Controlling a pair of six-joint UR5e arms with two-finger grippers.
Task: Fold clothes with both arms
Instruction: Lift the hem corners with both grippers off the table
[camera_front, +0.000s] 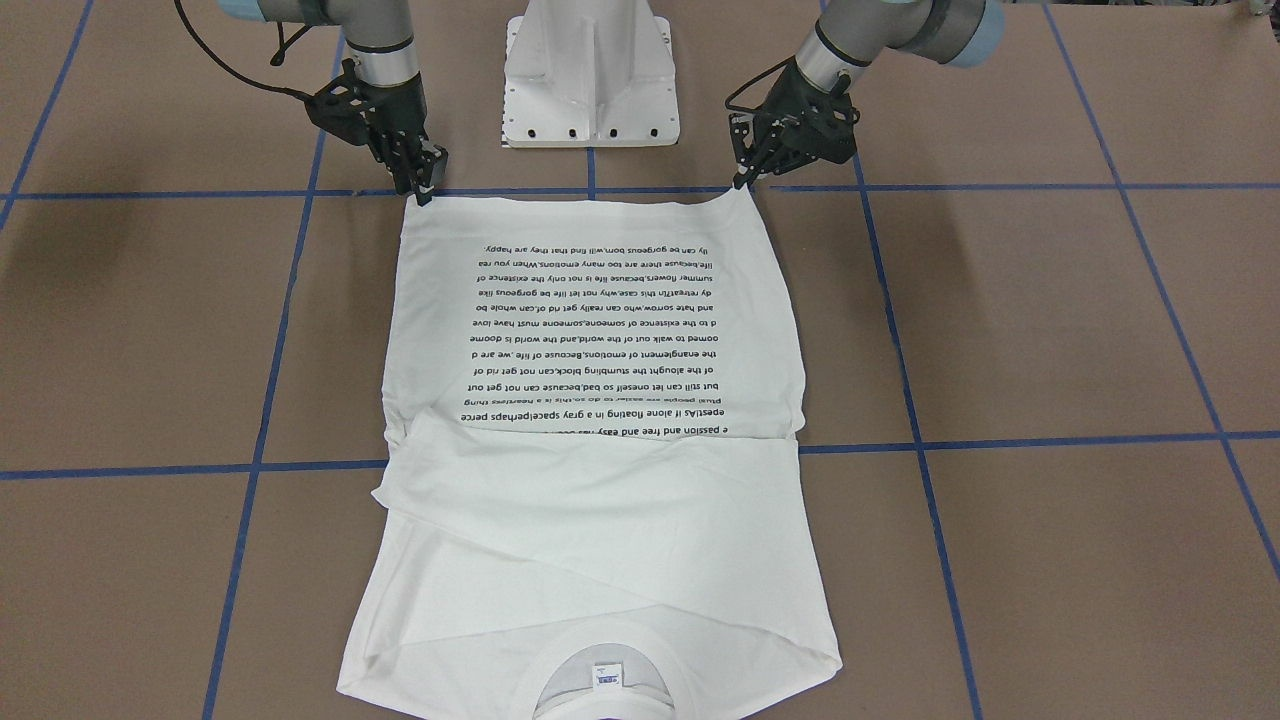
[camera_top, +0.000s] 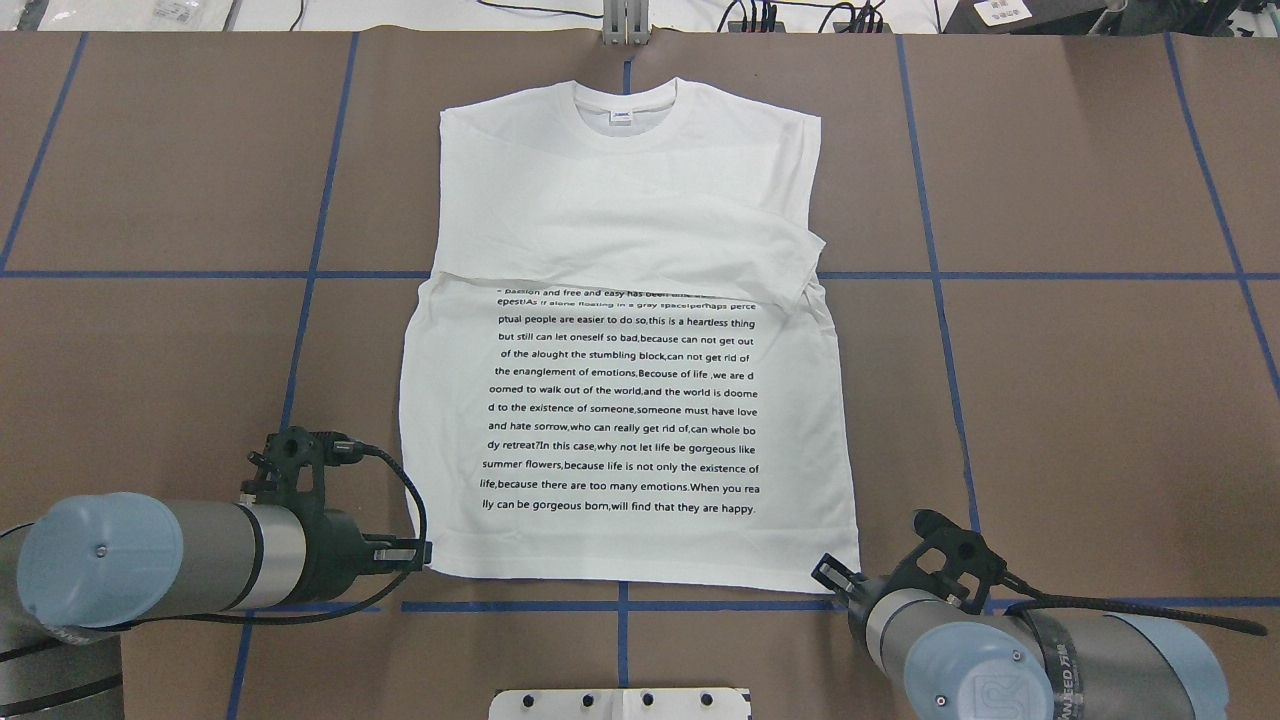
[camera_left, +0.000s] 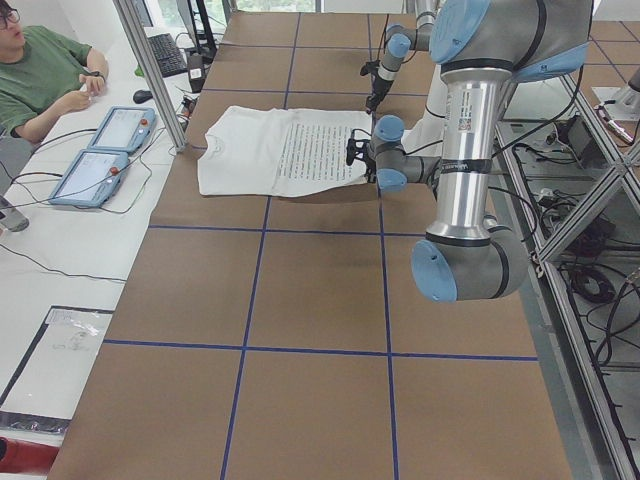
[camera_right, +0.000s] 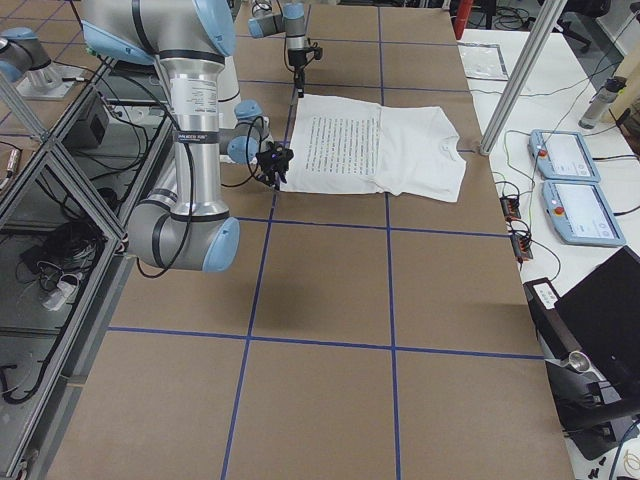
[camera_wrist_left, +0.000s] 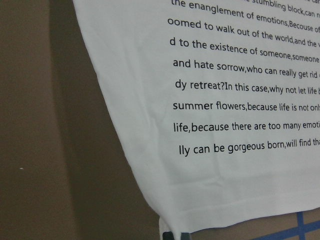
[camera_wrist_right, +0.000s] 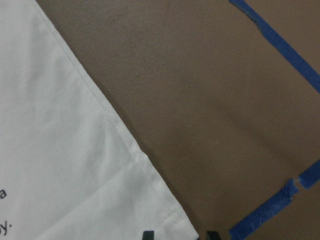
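The white T-shirt (camera_top: 620, 220) lies flat on the counter (camera_top: 1080, 400) in the middle of the overhead view. Its collar (camera_top: 625, 100) is at the top of the frame and its hem is at the bottom, just above a blue tape line (camera_top: 700, 606). Both sleeves are already folded in across the chest, and a crosswise edge of cloth covers the top row of the block of text (camera_top: 620, 400). That leaves a tidy rectangle, which looks ready for a lengthwise fold. This is probably why each arm has gone to a hem corner. The left arm's fingers (camera_top: 405, 553), at the lower left, are pinched closed on their corner; in the left wrist view the cloth narrows into the dark tips (camera_wrist_left: 170, 236). The right arm's fingers (camera_top: 825, 572), at the lower right, stand apart, straddling the other corner without clamping it (camera_wrist_right: 148, 234). With both corners held, the hem could be lifted evenly and carried toward the collar.
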